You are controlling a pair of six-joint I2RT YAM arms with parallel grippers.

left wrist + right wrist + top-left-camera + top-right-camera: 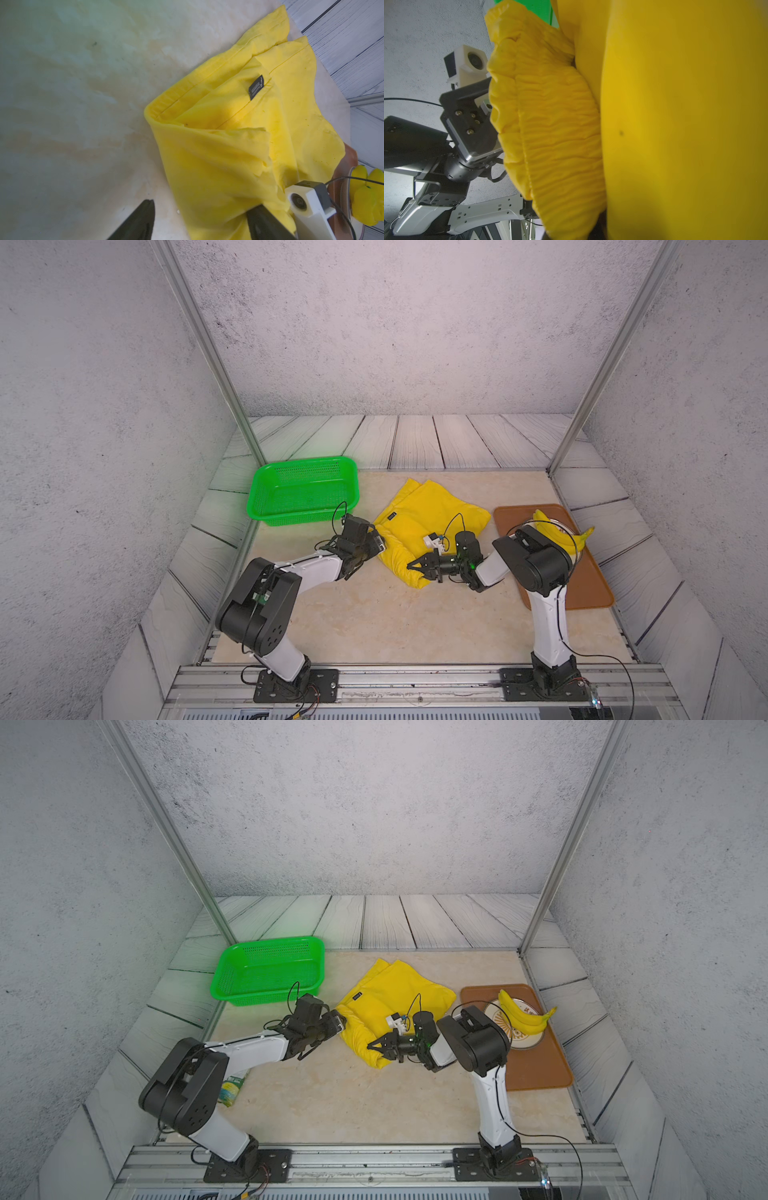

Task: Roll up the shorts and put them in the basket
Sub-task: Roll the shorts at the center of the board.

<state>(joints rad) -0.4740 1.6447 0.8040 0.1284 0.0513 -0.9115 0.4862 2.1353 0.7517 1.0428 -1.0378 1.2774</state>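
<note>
Left fingers (143,218) stand spread at the edge of the shorts (432,510) while right fingers (420,564) pinch the folded-over near end; rolling looks barely begun, so both must next turn that fold onward.

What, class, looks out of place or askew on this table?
A green packet lies near the edge of the table, half hidden under the left arm. The shorts lie crumpled, only partly rolled.
</note>
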